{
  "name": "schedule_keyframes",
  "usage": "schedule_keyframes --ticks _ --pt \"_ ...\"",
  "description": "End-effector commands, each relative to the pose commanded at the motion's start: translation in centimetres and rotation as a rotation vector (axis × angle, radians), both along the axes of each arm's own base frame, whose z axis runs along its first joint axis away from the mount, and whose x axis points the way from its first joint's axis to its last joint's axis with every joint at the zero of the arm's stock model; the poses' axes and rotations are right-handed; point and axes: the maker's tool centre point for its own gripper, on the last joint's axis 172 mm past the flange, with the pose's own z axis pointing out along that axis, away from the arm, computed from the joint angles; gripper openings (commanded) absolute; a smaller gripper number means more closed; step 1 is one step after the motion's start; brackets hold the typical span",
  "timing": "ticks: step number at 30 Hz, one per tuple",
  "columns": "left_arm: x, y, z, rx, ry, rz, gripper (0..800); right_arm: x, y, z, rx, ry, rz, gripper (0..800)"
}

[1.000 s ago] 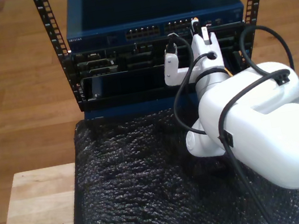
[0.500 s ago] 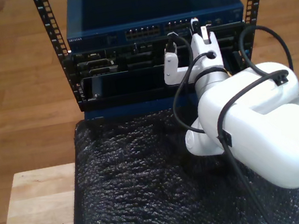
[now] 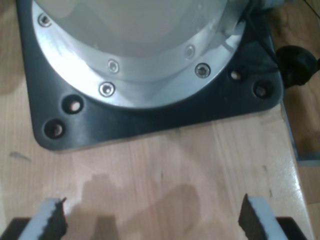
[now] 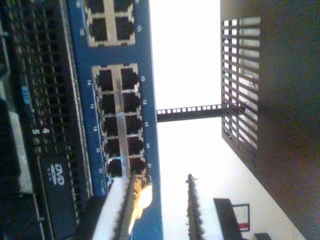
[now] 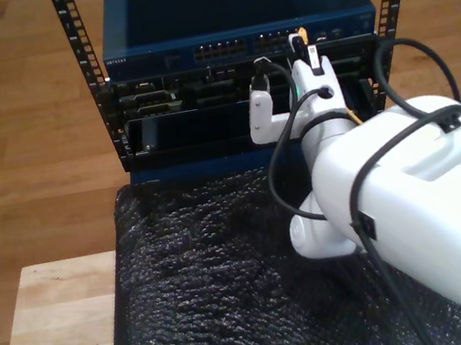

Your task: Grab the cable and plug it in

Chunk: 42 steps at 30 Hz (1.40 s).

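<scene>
You see my second gripper (image 4: 157, 210) at the blue network switch (image 4: 150, 100), fingers parted beside the cable (image 4: 141, 197), its plug in a port. My first gripper (image 3: 152, 220) hangs wide above the wooden desk (image 3: 175, 170).

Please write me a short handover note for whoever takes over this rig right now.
My first gripper: open, holding nothing, above a wooden top beside a black base plate.
My second gripper: part open beside the cable, at the blue switch in the rack.
Cable: its yellow tip sits in one of the ports on the switch front.
Done: cable picked up and brought to the switch.
Left: finish backing the gripper away.
</scene>
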Motion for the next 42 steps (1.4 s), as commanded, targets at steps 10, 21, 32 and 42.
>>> schedule_keyframes --ticks 10,21,32,42 --pt "0.0 0.0 0.0 0.0 0.0 0.0 800 -3.1 -1.2 0.9 0.016 0.185 0.042 516" --pt "0.0 0.0 0.0 0.0 0.0 0.0 800 -5.3 -7.7 2.3 0.004 0.378 0.034 645" --pt "0.0 0.0 0.0 -0.002 0.0 0.0 800 -7.4 -20.6 0.4 -0.073 0.665 -0.069 760" --pt "0.0 0.0 0.0 0.0 0.0 0.0 800 -15.8 -31.5 -3.2 -0.098 0.973 -0.105 794"
